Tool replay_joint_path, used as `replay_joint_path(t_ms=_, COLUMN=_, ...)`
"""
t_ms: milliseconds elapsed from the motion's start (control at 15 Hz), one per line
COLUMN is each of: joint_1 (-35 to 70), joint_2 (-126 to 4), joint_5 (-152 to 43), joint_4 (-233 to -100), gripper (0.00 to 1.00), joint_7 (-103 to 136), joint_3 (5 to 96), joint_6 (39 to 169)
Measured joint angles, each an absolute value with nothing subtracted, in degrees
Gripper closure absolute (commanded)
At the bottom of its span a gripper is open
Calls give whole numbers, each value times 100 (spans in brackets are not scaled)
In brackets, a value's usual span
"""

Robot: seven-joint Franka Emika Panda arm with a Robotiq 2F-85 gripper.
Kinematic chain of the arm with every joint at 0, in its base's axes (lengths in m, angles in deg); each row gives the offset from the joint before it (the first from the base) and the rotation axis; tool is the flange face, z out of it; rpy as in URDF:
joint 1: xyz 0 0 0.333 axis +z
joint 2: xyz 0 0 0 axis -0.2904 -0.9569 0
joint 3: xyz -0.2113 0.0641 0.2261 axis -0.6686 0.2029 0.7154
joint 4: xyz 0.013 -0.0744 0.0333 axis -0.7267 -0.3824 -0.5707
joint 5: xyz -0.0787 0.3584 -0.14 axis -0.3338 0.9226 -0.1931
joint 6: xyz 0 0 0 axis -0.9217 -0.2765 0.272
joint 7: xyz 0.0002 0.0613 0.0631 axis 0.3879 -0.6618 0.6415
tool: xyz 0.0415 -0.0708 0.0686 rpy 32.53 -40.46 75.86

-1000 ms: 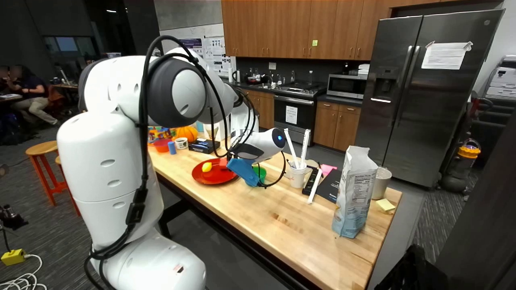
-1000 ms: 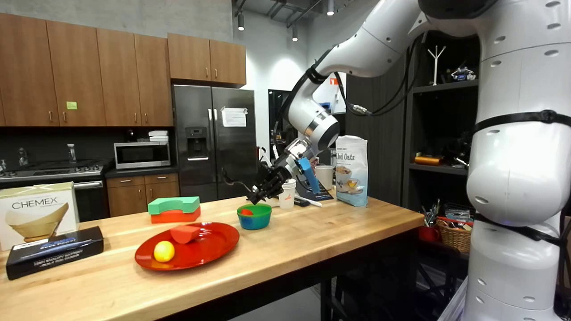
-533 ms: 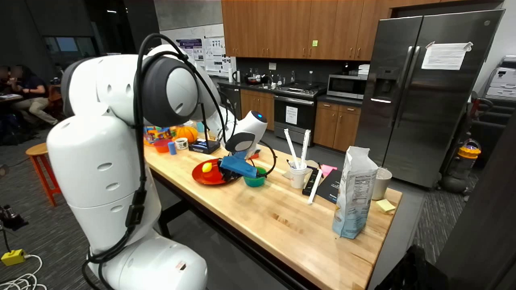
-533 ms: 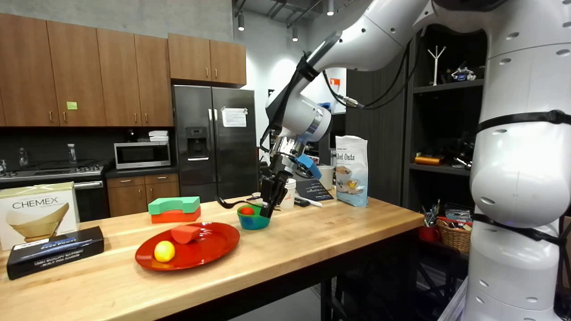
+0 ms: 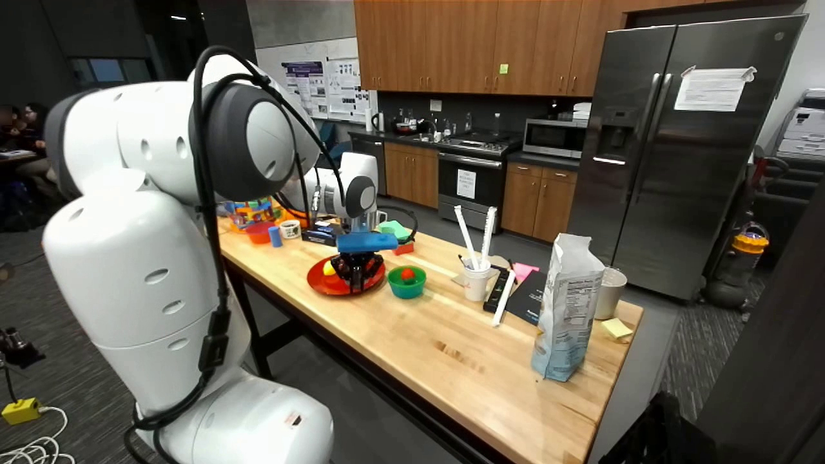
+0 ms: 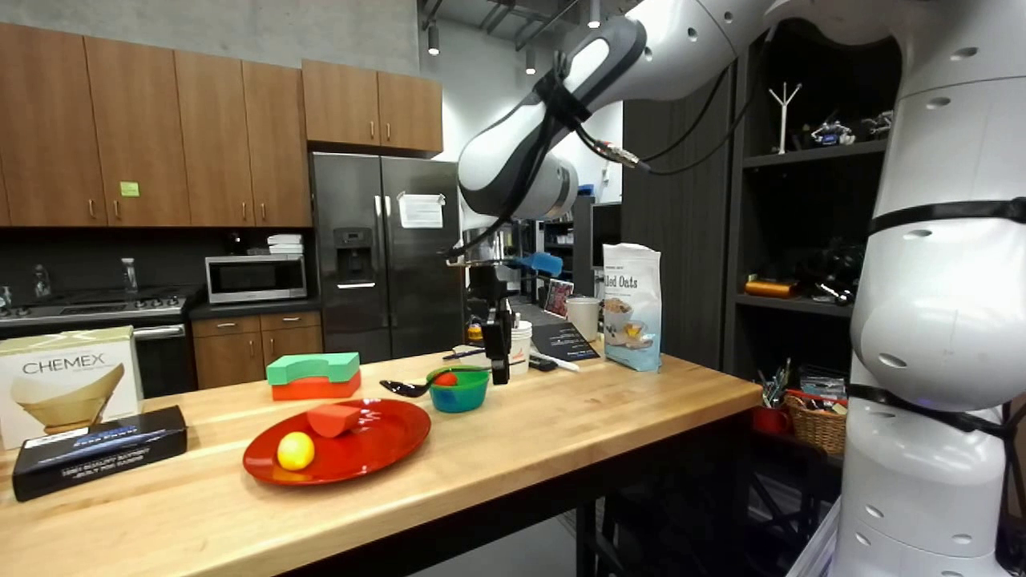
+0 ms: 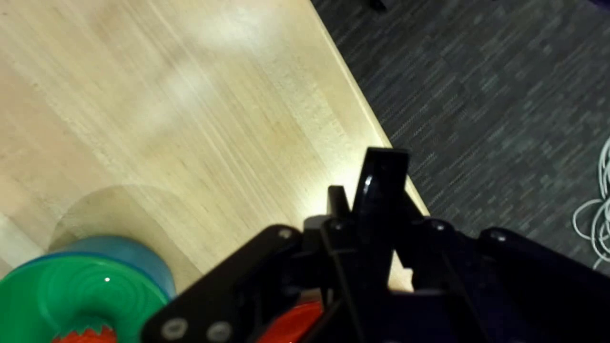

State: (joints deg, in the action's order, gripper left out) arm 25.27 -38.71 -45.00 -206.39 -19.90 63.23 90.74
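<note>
My gripper (image 6: 499,370) clamps the black spoon (image 6: 405,389).
I hold near one end, probably so the other reaches left.

The arm (image 5: 129,258) is white and rounded, with small oval recesses (image 5: 156,276) in its surface. A pale grey disc (image 5: 274,138) sits inside a dark grey ring (image 5: 232,154). Black cables (image 5: 223,290) run along the arm, fastened by black straps (image 6: 954,210). The base (image 5: 258,428) has a label (image 5: 293,420) — too small to read. The gripper (image 5: 356,278) is black with round screws (image 7: 174,328); at the silvery wrist (image 6: 498,247) sits a blue block (image 5: 367,242).
</note>
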Motion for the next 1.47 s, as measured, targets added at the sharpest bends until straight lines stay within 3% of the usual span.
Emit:
replay_joint_path(t_ms=333, joint_1=2767, joint_2=-3880, joint_5=-6037, joint_4=-20369, gripper=94, joint_7=-1945, joint_3=6590, joint_6=8845)
replay_joint_path(t_ms=400, joint_1=2800, joint_2=-3880, joint_5=-6370, joint_4=-20333, gripper=75, joint_7=-1939, joint_3=6632, joint_6=8846)
replay_joint_path(t_ms=667, joint_1=2837, joint_2=-3880, joint_5=-7017, joint_4=-20269, gripper=75, joint_7=-1906, joint_3=6723, joint_6=8856)
replay_joint_path(t_ms=733, joint_1=2837, joint_2=-3880, joint_5=-7028, joint_4=-20267, gripper=94, joint_7=-1906, joint_3=6723, joint_6=8856)
replay_joint_path(t_ms=1467, joint_1=2918, joint_2=-4225, joint_5=-6282, joint_4=-20189, gripper=94, joint_7=-2454, joint_3=6724, joint_6=9426)
